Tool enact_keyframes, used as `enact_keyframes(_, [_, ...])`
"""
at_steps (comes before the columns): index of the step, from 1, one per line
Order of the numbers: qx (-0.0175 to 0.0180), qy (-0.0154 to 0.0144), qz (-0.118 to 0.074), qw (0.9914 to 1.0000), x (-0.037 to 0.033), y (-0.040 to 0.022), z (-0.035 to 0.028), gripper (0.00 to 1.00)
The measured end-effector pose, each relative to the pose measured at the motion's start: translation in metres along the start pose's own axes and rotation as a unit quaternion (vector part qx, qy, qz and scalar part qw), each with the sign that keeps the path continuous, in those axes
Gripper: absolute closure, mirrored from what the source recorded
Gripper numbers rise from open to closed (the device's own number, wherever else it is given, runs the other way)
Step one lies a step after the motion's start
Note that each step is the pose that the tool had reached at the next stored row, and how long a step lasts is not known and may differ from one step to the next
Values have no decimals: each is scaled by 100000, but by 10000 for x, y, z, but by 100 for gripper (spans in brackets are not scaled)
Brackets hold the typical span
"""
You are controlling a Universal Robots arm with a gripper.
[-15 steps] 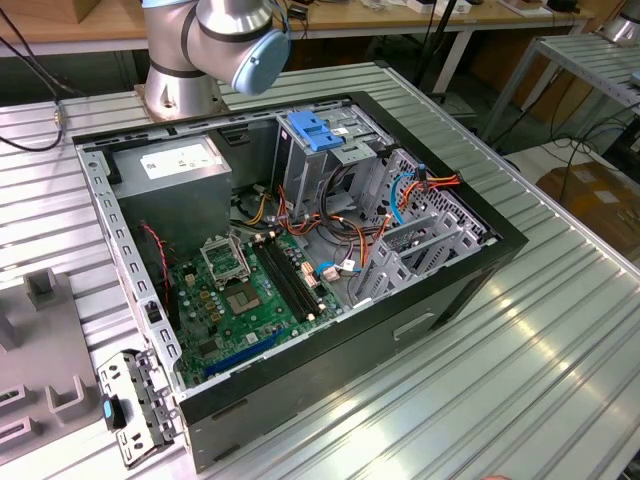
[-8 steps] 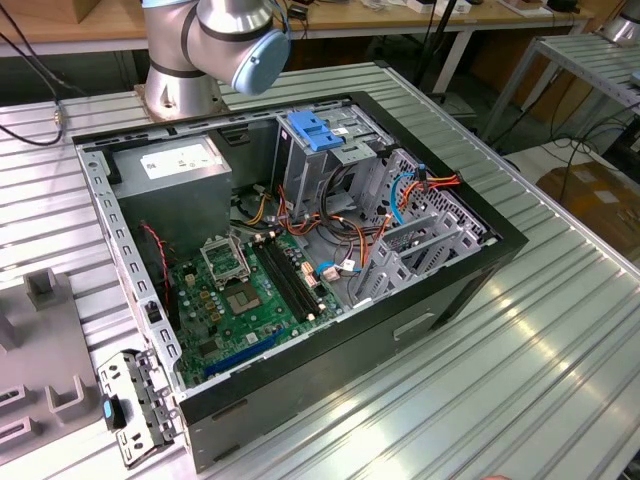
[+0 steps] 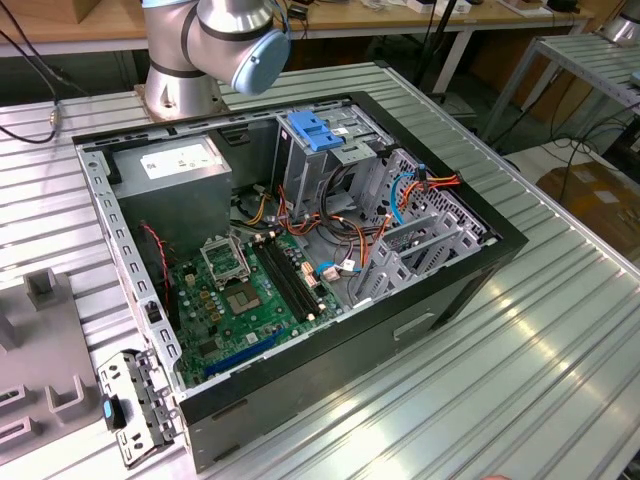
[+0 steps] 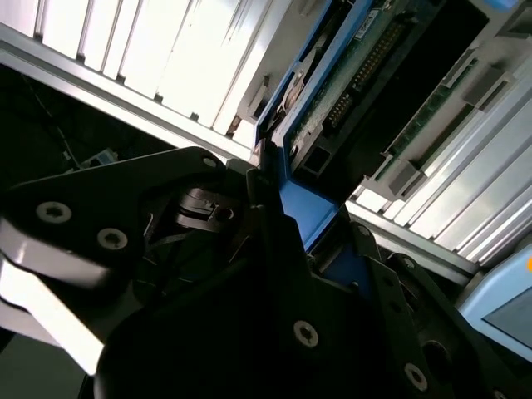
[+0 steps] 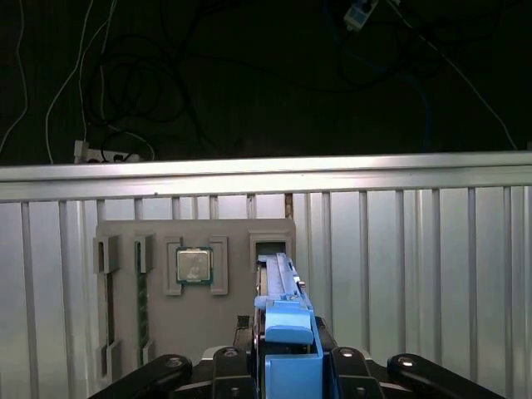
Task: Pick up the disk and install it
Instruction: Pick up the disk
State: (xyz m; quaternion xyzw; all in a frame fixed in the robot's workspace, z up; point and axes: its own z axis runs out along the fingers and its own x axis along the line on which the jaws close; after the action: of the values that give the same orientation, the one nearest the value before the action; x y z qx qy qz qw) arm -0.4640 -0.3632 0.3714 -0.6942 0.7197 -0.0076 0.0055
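- Ribbed aluminium table [image 3: 560, 340] is seen under everything. Its widest bare stretch lies beyond the computer case from the grey fixture tray [image 3: 40, 340], towards the exterior view's right.
- An open computer case [image 3: 330, 375] is laid on its side just beside the tray, on the exterior view's right of it. Its black rim is unobstructed from above.
- The arm [image 3: 215, 40] is mounted behind the case, well apart from the tray.
- In the first wrist view the tray [image 5: 208, 324] is flanked by bare ribbed table on both sides. The table's edge rail is seen close past the tray, with dark floor and loose cables beyond it.
- A grey power-supply box [image 3: 185, 185] is fitted in the case corner nearest the arm.
- The disk [image 5: 287, 332] is held edge-on over the tray, beside an empty slot [image 5: 270, 248]. Whether it touches the tray cannot be told. In the second wrist view its green circuit side [image 4: 345, 79] is shown.
- The gripper [image 5: 287, 362] is clenched on the disk's blue rail, with a black finger pressed to each side.
- A blue bracket [image 3: 315, 130] is seated in the case's drive cage.
- A processor chip [image 5: 194, 266] is set in a tray pocket near the slot.
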Motion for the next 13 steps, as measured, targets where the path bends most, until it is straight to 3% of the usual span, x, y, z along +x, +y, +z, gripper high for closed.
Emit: enact_keyframes(13, [-12, 12, -2, 100000, 0, -1, -33, 63])
